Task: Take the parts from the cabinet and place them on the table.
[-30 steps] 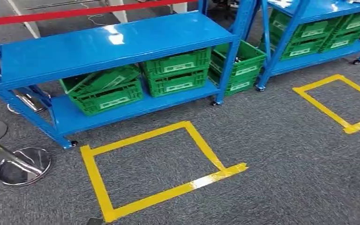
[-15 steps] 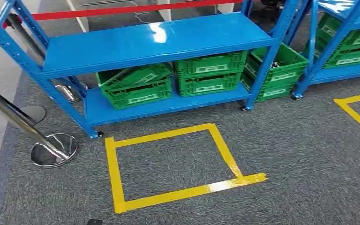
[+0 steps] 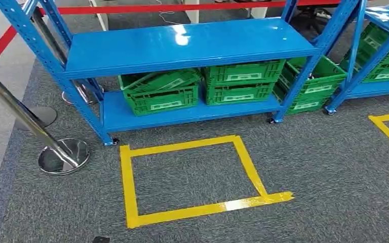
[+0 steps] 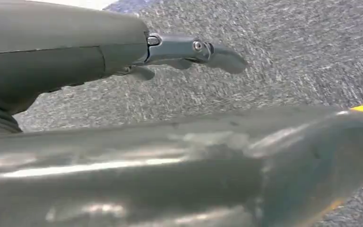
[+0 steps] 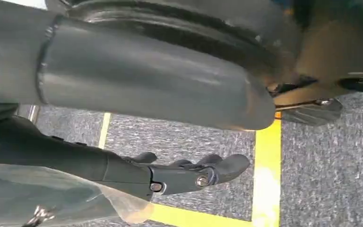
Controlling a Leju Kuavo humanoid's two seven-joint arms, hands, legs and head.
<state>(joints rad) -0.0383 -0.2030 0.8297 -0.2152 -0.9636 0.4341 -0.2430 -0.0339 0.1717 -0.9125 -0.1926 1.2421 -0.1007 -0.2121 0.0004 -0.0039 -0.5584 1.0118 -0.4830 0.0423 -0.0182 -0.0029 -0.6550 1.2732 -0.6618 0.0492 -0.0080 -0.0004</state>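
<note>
Task barely begun: we face the cabinet, nothing picked, no table in sight.

We see the blue metal cabinet [image 3: 182, 45], glossy top shelf bare; on the shelf below it sit ribbed green plastic crates [image 3: 243, 81], one lying tilted on another. Parts presumably inside them; we can't make any out. In front of the cabinet, a yellow tape square [image 3: 192, 177] on grey carpet. Left hand [image 4: 189, 52] and right hand [image 5: 189, 175] hang released over carpet, fingers loose, holding nothing.
</note>
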